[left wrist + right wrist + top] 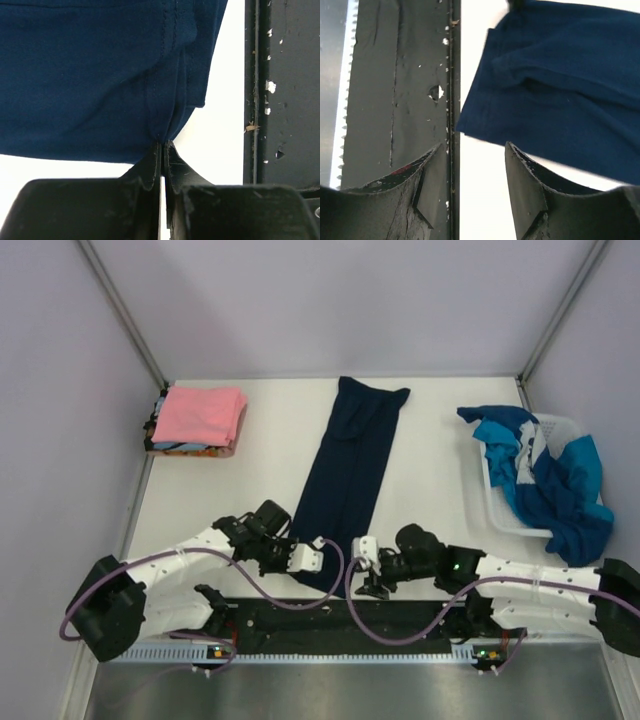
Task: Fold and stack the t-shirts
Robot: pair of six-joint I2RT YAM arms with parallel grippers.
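A dark navy t-shirt (pixel 348 472), folded into a long strip, lies down the middle of the white table (pixel 270 480). My left gripper (pixel 308 558) is shut on its near left corner; in the left wrist view the navy cloth (pixel 100 75) is pinched at the closed fingertips (pixel 163 145). My right gripper (pixel 364 562) is open and empty just off the near right corner; the navy shirt (pixel 555 85) lies beyond its fingers (pixel 522 170). A folded pink t-shirt (pixel 200 415) tops a stack at the back left. Teal and blue t-shirts (pixel 550 485) spill from the basket.
A white slatted basket (pixel 500 512) stands at the right side. A black strip (pixel 330 618) runs along the table's near edge, seen also in the right wrist view (pixel 395 85). Walls enclose the table at the left, back and right.
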